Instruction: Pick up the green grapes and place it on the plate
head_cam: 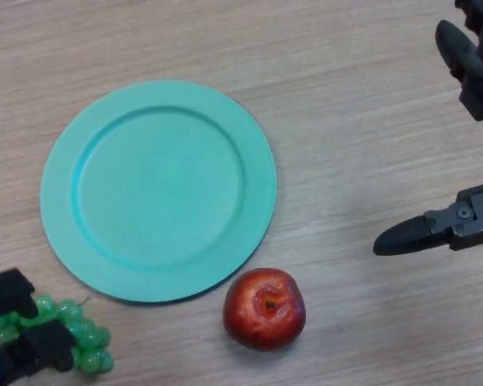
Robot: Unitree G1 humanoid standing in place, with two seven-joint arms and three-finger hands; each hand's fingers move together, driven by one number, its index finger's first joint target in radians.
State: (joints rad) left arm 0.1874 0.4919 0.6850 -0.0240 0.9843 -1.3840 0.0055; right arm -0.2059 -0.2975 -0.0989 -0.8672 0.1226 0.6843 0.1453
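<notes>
**A:** Where were the green grapes [79,338] at that point?

**B:** At the bottom-left corner of the head view, on the wooden worktop [362,121], just below and left of the teal plate [258,173]. The left hand [28,342] was over them, its black fingers [44,344] apart above the bunch, so I'd call that not yet gripping the grapes. Part of the bunch was hidden under the hand.

**A:** And the plate?

**B:** Bare, with a red apple [264,309] sitting just beside its lower rim, not touching it as far as I could tell.

**A:** So how should the lift have gone?

**B:** My judgement: the hold needed to be firm but gentle, since a loose bunch can sag or shed. Raise it straight up until it cleared the rim, carry it up and to the right over the middle of the plate, well away from the apple, lower it, then let go.

**A:** The other hand?

**B:** The right hand [467,80] showed at the right edge, fingers spread apart and holding nothing, well clear of everything. It was best left idle there.

**A:** Any brand, label or writing?

**B:** None that I could read on anything.
</notes>
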